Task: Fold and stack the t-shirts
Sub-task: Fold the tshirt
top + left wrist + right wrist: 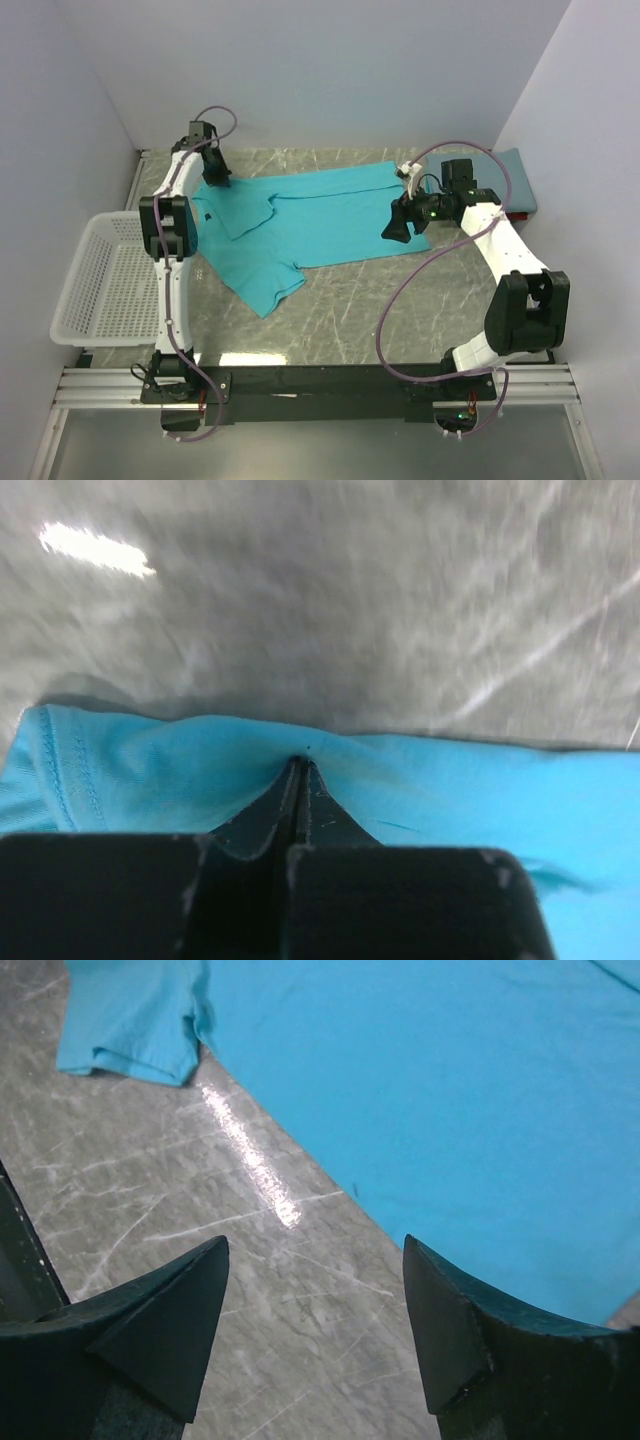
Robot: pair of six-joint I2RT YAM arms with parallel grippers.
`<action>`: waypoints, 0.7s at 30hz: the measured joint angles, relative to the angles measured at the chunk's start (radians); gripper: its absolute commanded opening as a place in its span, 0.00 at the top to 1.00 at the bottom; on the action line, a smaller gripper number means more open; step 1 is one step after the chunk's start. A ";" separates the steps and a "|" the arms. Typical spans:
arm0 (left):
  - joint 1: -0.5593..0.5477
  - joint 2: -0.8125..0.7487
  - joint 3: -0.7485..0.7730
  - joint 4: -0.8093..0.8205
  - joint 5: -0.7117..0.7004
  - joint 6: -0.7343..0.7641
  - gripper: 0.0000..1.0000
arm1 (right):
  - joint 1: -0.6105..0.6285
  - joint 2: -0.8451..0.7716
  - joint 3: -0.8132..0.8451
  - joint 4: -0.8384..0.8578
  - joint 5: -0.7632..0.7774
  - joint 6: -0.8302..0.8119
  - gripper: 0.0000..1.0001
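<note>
We reckon the job is approx. half done. The dull slate-blue cloth t-shirt (519, 186) lies as a folded rectangle at the far right corner of the grey marble-pattern table (350, 320), partly behind the right arm, so that one looks finished. The bright teal soft-cloth short-sleeved t-shirt (330, 215) isn't. It's spread over the middle and far part of the table, mostly flat, collar end toward the left and one sleeve pointing at the near edge, w/ a small flap turned over by the collar. We see its far side already folded over in a long strip, with the far sleeve turned in.

The left gripper (218, 182) is down at the teal t-shirt's far left edge. Its wrist cam shows the jaws clenched on a pinch of teal cloth, the fabric puckering round the fingertips (290, 792).

The right gripper (398, 228) hangs over the shirt's right end w/ jaws spread wide and nothing between them. Its wrist cam shows bare marble below and the teal edge running diagonally just beside.

The white plastic mesh basket (100, 280) sits off to the left, apart from both shirts.

Left to do, as we judge it: near sleeve in, body folded to a rectangle, then moved onto the slate-blue one. The right gripper probably needs a corner first, so both ends lift together.
</note>
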 measured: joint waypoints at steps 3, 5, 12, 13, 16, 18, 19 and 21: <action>0.018 0.035 0.069 -0.023 0.011 0.002 0.96 | 0.000 0.008 0.004 -0.001 0.019 -0.004 0.17; 0.025 0.023 0.051 -0.014 0.026 0.012 0.89 | 0.000 0.008 0.004 0.000 0.042 -0.008 0.14; 0.030 -0.452 -0.530 0.173 0.152 0.121 0.37 | 0.000 -0.063 -0.048 0.061 0.132 -0.026 0.10; 0.026 -0.575 -0.634 0.234 0.177 0.135 0.02 | 0.000 -0.090 -0.068 0.080 0.140 -0.029 0.10; 0.013 -0.961 -0.915 0.465 0.240 0.130 0.01 | -0.001 -0.196 -0.149 0.161 0.151 -0.042 0.09; 0.010 -1.198 -1.077 0.628 0.286 0.114 0.01 | -0.001 -0.263 -0.207 0.223 0.150 -0.057 0.08; 0.010 -1.300 -1.159 0.716 0.311 0.113 0.00 | -0.001 -0.285 -0.227 0.242 0.149 -0.063 0.08; -0.018 -1.437 -1.267 0.806 0.322 0.142 0.01 | -0.001 -0.295 -0.227 0.237 0.138 -0.065 0.08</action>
